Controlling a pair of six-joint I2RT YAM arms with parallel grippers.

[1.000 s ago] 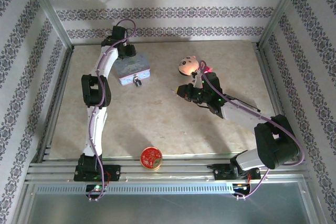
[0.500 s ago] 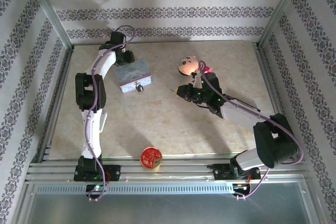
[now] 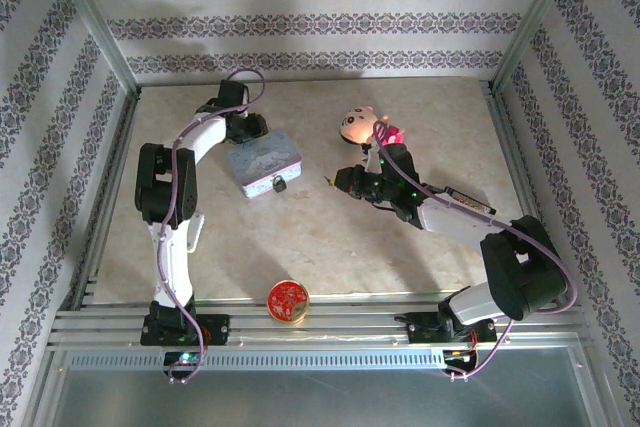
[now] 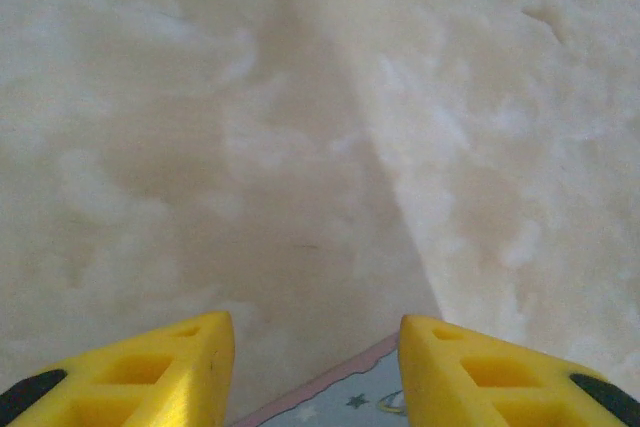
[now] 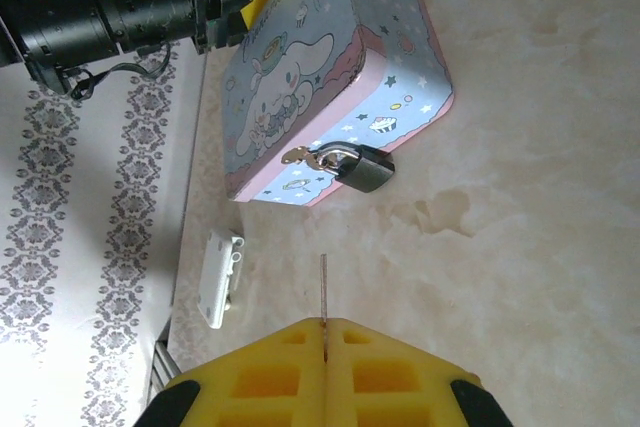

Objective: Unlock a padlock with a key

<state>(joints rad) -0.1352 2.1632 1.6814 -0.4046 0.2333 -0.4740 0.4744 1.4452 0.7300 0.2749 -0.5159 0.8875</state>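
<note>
Padlock [image 5: 360,167] on tin [image 5: 300,67] clasp, one o'clock from key [image 5: 323,287]. Key clenched in right end effector [image 5: 325,325]; left end effector [image 4: 315,322] astride tin, grip unclear. Align blade with keyhole, advance slowly.

Overhead and close right-wrist views share the padlock [image 3: 279,185].

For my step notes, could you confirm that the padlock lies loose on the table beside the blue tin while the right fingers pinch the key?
Not quite: the padlock is not loose on the table. It hangs hooked through the clasp on the side of the blue tin, as the right wrist view shows. The right fingers do pinch the key.
</note>
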